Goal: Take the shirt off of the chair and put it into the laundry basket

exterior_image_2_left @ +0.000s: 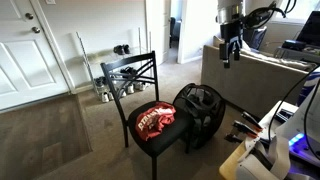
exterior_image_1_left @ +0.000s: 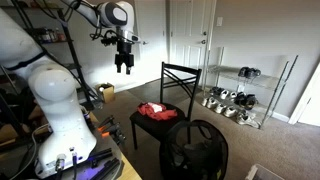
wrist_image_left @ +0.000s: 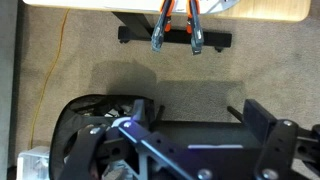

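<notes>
A: Starting at the left, where is the robot?

B: The white arm (exterior_image_1_left: 50,95) fills the near left of an exterior view. Its pincer (exterior_image_1_left: 124,62) hangs high, left of the chair and well above the seat.

A: Is it holding anything?

B: No. In the wrist view the pincer (wrist_image_left: 195,108) has its jaws spread wide, with the black chair seat between them. It looks ready for a grasp.

A: And the shirt?

B: The red shirt (exterior_image_1_left: 152,110) lies crumpled on the seat of the black chair (exterior_image_1_left: 172,95), well apart from the pincer. In both exterior views it is clear of the backrest, so a descent from above seems the natural approach.

A: Further right?

B: The black mesh laundry basket (exterior_image_1_left: 196,150) stands just beside the chair, on its near right. Being that close, it should keep the carry short. How its mouth faces is hard to tell.

A: Beyond that?

B: A shoe rack (exterior_image_1_left: 235,95) stands by the far wall, out of the way.

A: How far along is the task?

B: The shirt is not yet lifted, so the task looks barely begun. Reaching down to the shirt appears to be the step in hand.
</notes>
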Available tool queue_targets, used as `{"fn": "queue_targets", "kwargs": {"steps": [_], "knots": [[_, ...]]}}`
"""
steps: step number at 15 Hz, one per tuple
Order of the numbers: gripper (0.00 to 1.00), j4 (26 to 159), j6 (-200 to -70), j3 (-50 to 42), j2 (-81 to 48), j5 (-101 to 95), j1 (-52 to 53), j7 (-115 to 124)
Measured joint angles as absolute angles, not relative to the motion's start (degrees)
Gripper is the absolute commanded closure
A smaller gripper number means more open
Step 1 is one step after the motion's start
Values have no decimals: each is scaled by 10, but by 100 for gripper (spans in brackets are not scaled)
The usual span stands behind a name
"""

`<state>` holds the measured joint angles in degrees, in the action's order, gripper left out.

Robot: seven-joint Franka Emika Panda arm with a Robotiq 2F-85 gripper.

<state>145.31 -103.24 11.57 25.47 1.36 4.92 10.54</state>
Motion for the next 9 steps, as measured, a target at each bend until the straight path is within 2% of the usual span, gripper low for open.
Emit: {"fn": "queue_targets", "kwargs": {"steps": [9], "knots": [[0, 1453, -1037, 115, 253, 15, 49, 107]]}}
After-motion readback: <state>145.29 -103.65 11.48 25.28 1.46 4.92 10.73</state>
